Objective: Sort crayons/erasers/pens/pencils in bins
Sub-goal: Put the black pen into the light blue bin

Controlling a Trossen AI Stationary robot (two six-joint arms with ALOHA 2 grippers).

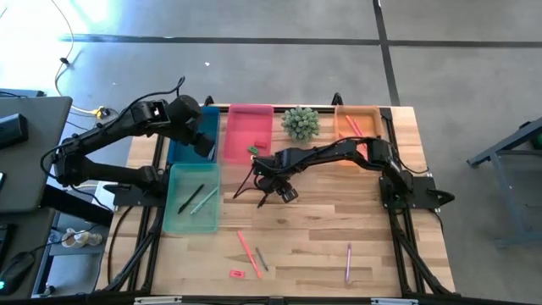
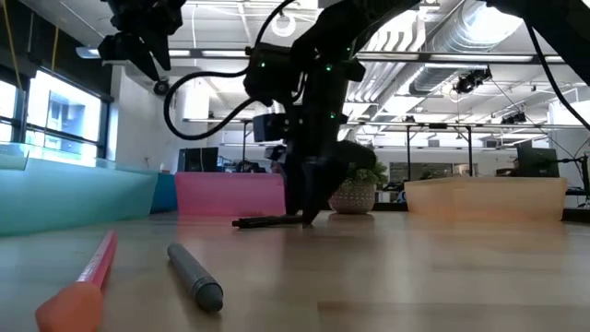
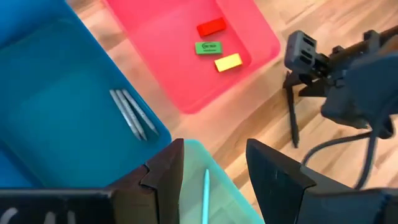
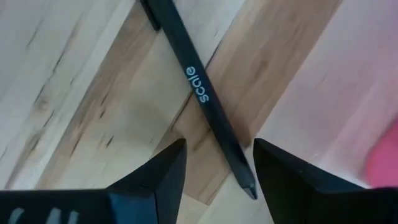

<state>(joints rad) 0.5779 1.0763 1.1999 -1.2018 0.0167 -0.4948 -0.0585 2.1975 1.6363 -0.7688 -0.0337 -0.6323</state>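
Wooden bench (image 1: 322, 220) planks are carrying a slim black pen (image 4: 202, 99) just in front of the pink bin (image 1: 250, 127). Right gripper (image 4: 217, 171) is hovering spread over it; likely light, stiff, slippery, best pinched mid-barrel. Left gripper (image 3: 211, 168) is waiting spread above the blue bin (image 3: 56, 118).

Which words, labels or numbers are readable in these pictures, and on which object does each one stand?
"scale": pale letters along the black pen lying on the wooden table, in front of the open right gripper.
Green eraser in the pink bin: it bears a dark mark, too small to read.
Nothing else is readable.
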